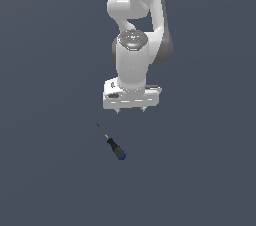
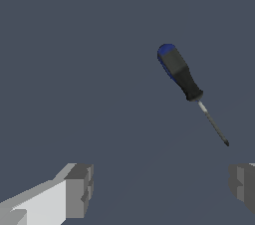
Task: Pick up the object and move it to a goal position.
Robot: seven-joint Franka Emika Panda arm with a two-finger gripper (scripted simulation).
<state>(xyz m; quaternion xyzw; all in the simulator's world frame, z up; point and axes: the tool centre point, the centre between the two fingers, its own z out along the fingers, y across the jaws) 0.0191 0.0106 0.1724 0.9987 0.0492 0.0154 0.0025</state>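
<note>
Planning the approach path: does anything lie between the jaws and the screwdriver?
Nothing: only bare surface separates the gripper from the screwdriver, clearest in the exterior view.

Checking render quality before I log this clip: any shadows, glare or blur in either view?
Exterior view: flat, even light, no cast shadow under the screwdriver or gripper, soft shading on the arm only. Wrist view: sharp, no glare; the screwdriver is crisp, and the fingers are cut off by the frame edge.
</note>
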